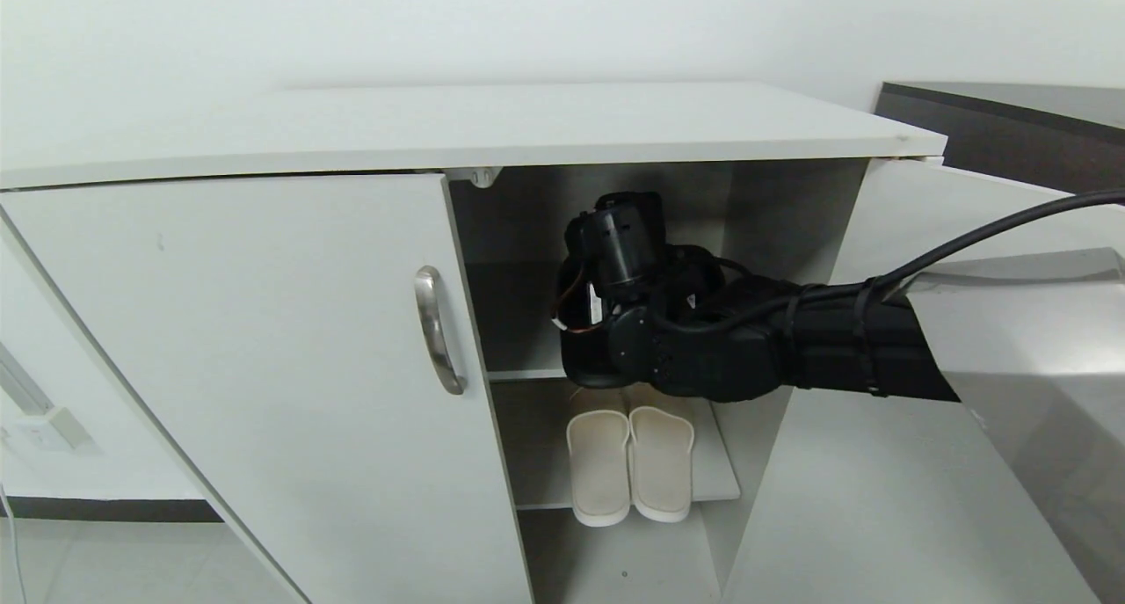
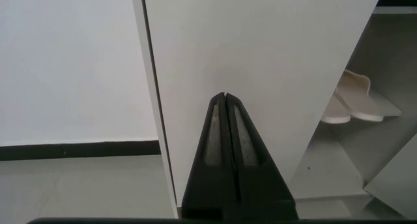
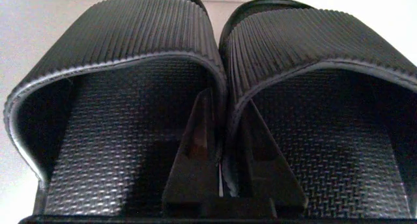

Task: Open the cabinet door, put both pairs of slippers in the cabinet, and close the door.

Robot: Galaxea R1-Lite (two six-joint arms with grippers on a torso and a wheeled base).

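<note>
Right arm (image 1: 791, 349) extended into the open cabinet (image 1: 527, 125)

Head view: the arm crossed above the middle shelf (image 1: 518, 375), over the white slippers (image 1: 628, 463) lying lengthwise on the lower shelf (image 1: 716, 485), with the open door (image 1: 879, 498) just beside it. Left wrist view: the left gripper (image 2: 225, 100), fingers pressed together and empty, faced the closed door (image 2: 260, 48). Right wrist view: the right gripper (image 3: 225, 103) had its fingers pinched on the black slippers (image 3: 143, 74) at their touching inner walls, toes pointing ahead.
</note>
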